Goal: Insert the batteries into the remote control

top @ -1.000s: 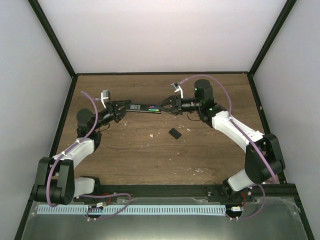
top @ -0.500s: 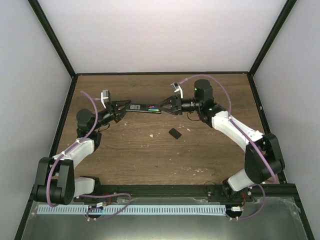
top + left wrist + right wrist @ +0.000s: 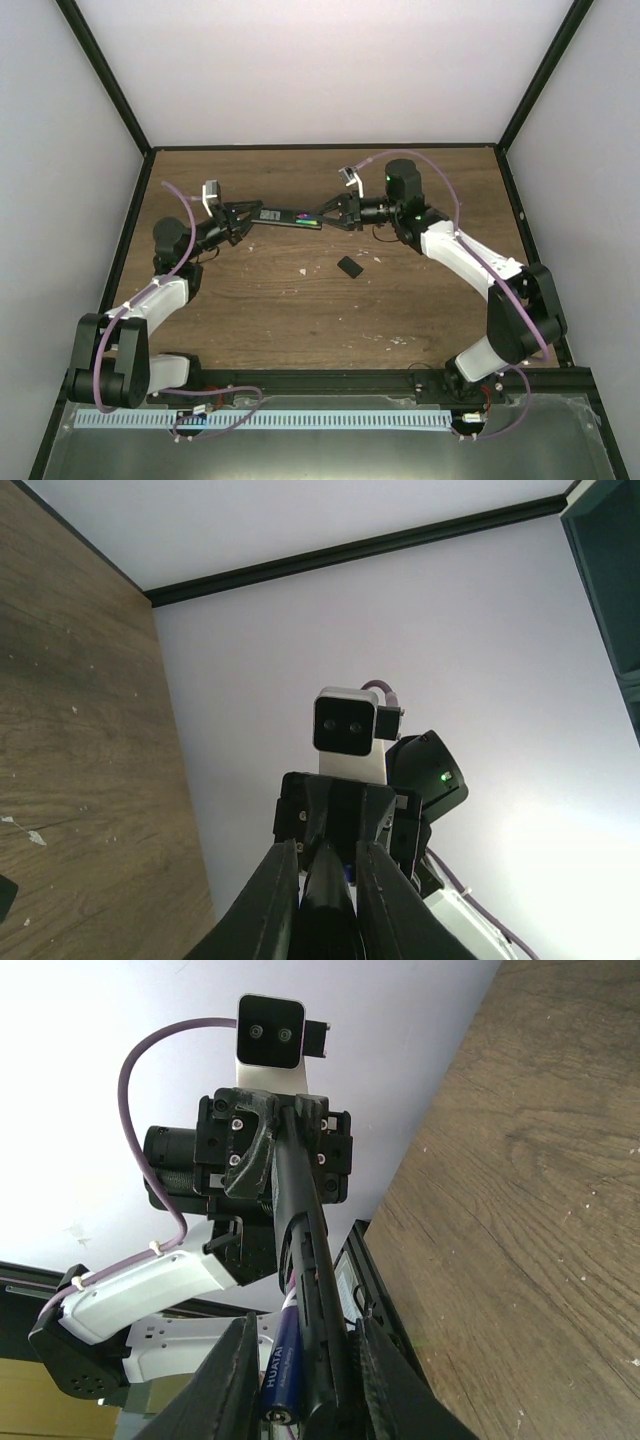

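Top external view: slim black buttoned remote control [image 3: 287, 213] is held over brown wooden table [image 3: 300, 310], clamped by left gripper [image 3: 248, 213]. Purple cylindrical battery [image 3: 283, 1365] is flanked by right gripper [image 3: 305, 1340], grip undeterminable. Insertion is judged underway; pressing home is required.

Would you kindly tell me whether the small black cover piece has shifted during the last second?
No. The cover piece sits at the same spot, just as far from the right edge of the table.

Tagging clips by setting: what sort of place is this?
Probably a lab robot test cell: a wooden tabletop boxed in by white walls on a black frame, with left arm and right arm bolted at its near edge.
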`<state>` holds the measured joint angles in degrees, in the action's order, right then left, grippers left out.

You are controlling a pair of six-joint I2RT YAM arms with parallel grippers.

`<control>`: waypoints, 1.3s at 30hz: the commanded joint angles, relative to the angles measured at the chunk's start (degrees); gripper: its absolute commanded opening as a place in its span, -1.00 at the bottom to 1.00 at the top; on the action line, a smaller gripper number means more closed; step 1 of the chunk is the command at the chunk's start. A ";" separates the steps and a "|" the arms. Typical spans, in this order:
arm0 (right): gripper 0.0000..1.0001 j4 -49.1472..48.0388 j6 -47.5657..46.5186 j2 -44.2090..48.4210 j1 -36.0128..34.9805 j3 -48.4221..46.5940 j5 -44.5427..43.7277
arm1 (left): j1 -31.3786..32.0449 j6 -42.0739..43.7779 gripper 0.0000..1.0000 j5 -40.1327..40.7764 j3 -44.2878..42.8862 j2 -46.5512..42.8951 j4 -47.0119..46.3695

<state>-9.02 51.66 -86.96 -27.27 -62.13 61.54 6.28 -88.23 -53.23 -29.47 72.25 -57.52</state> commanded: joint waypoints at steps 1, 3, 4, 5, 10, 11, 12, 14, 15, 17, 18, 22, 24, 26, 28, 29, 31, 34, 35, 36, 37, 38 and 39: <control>-0.71 0.40 -1.53 -1.00 -1.50 -2.63 1.11 | 0.05 1.27 -1.00 -0.47 -0.71 -0.58 0.00; -0.72 0.64 -1.87 -1.23 -1.71 -2.73 1.11 | 0.03 1.38 -1.00 -0.31 -0.52 -0.85 0.11; -0.73 0.78 -1.97 -1.32 -1.81 -2.81 1.12 | 0.00 1.39 -1.00 -0.23 -0.46 -0.95 0.20; -0.74 1.02 -2.06 -1.43 -1.86 -2.89 1.12 | 0.02 1.43 -1.00 -0.16 -0.37 -1.04 0.20; -0.77 3.06 -3.39 -1.93 -2.13 -3.70 0.78 | 0.03 1.56 -1.00 0.12 -0.19 -1.32 0.25; -0.78 3.38 -3.61 -2.05 -2.17 -3.91 0.78 | 0.03 1.57 -1.00 0.21 -0.14 -1.39 0.22; -0.78 3.59 -3.81 -2.14 -2.22 -4.00 0.71 | 0.04 1.57 -1.00 0.23 -0.14 -1.45 0.28; -0.79 3.91 -4.04 -2.29 -2.26 -4.18 0.75 | 0.04 1.57 -1.00 0.32 -0.13 -1.54 0.22; -0.79 4.15 -4.28 -2.33 -2.31 -4.34 0.69 | 0.04 1.59 -1.00 0.32 -0.19 -1.58 0.28; -0.80 5.12 -4.86 -2.55 -2.34 -4.67 0.40 | -0.01 1.57 -1.00 0.40 -0.21 -1.58 0.26; -0.81 5.86 -5.31 -2.64 -2.40 -4.93 0.16 | 0.06 1.58 -1.00 0.41 -0.23 -1.58 0.34; -0.83 6.82 -6.15 -2.77 -2.44 -5.20 -0.10 | 0.02 1.65 -1.00 0.37 -0.10 -1.67 0.55; -0.85 6.90 -6.28 -2.70 -2.44 -5.24 -0.22 | 0.04 1.65 -1.00 0.49 -0.05 -1.66 0.56; -0.86 7.16 -6.46 -2.54 -2.44 -5.33 -0.43 | 0.04 1.74 -1.00 0.42 0.02 -1.67 0.57; -0.88 7.44 -6.83 -2.37 -2.44 -5.37 -0.85 | 0.05 2.02 -1.00 0.41 -0.05 -1.66 0.79; -0.89 7.62 -6.94 -2.27 -2.44 -5.37 -1.10 | 0.02 2.15 -1.00 0.43 -0.14 -1.67 0.94; -0.94 7.87 -7.01 -2.16 -2.42 -5.37 -1.29 | 0.04 2.86 -1.00 0.24 -0.27 -1.72 1.60; -0.97 8.58 -7.28 -2.21 -2.39 -5.61 -1.48 | 0.04 4.36 -1.00 0.08 -0.69 -1.99 3.28; -0.98 9.23 -7.61 -2.25 -2.39 -5.82 -1.74 | 0.04 5.00 -1.00 0.06 -0.86 -2.14 3.96; -0.98 10.39 -8.29 -2.33 -2.43 -6.19 -2.15 | 0.04 5.66 -1.00 0.02 -1.23 -2.33 4.79; -0.98 11.66 -9.06 -2.49 -2.40 -6.82 -2.72 | 0.04 6.70 -1.00 -0.12 -1.60 -2.56 6.50; -0.99 13.11 -9.86 -2.55 -2.43 -7.27 -3.39 | 0.04 7.77 -1.00 -0.21 -2.02 -2.82 7.32; -0.98 13.74 -10.39 -2.60 -2.36 -7.44 -3.78 | 0.04 8.91 -1.00 -0.25 -2.47 -3.16 9.09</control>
<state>0.16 44.84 -89.36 -28.88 -65.91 60.86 5.93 -84.14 -52.99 -29.54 70.98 -52.31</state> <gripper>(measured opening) 0.069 0.150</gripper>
